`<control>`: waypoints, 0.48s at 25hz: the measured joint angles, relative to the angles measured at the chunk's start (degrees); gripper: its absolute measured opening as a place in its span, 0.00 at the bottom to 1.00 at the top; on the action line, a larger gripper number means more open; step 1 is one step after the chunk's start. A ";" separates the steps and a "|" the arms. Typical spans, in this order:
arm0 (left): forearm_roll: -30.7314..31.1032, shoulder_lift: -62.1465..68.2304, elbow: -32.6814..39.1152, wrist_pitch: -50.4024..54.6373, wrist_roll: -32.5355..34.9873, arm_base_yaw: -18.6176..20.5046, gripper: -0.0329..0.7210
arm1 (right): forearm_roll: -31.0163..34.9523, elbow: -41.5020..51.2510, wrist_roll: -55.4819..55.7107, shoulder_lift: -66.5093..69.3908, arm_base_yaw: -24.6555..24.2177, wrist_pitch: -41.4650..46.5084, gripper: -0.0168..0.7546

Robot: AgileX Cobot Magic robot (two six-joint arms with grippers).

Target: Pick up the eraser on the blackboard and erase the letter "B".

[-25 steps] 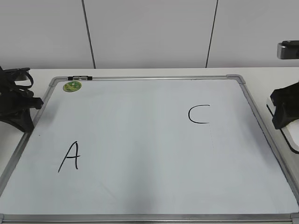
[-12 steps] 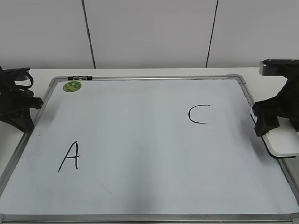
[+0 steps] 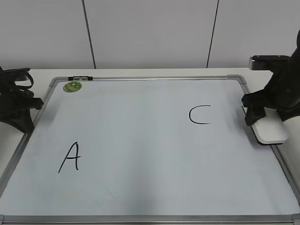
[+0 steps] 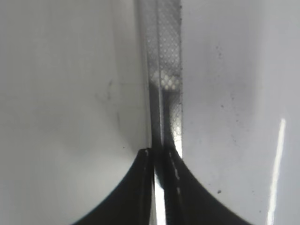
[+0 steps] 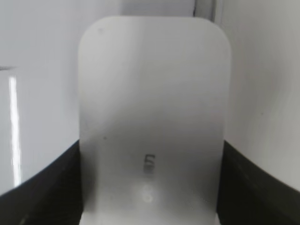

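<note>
The blackboard is a white board with a silver frame, lying flat on the table. A black "A" and a black "C" are on it. No letter "B" shows in any view. My right gripper is shut on the white eraser and holds it over the board's right edge, to the right of the "C". In the right wrist view the eraser fills the space between the fingers. My left gripper is shut and empty over the board's left frame, with its fingertips close together.
A small green round sticker sits at the board's far left corner. A dark clip lies on the far frame. A white panelled wall stands behind the table.
My right gripper has moved left and farther back with the eraser, from off the right side to over the board's right edge. The left arm has not moved.
</note>
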 joint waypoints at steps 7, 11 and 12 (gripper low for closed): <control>0.00 0.00 0.00 0.00 0.00 0.00 0.06 | 0.27 -0.75 -0.10 3.05 0.00 -2.30 0.74; 0.00 0.00 0.00 0.00 0.00 0.00 0.06 | 0.66 -0.75 -0.10 3.81 0.00 -3.26 0.74; 0.00 0.00 0.00 0.00 0.00 0.00 0.06 | 1.09 -0.75 -0.10 3.93 0.00 -3.68 0.74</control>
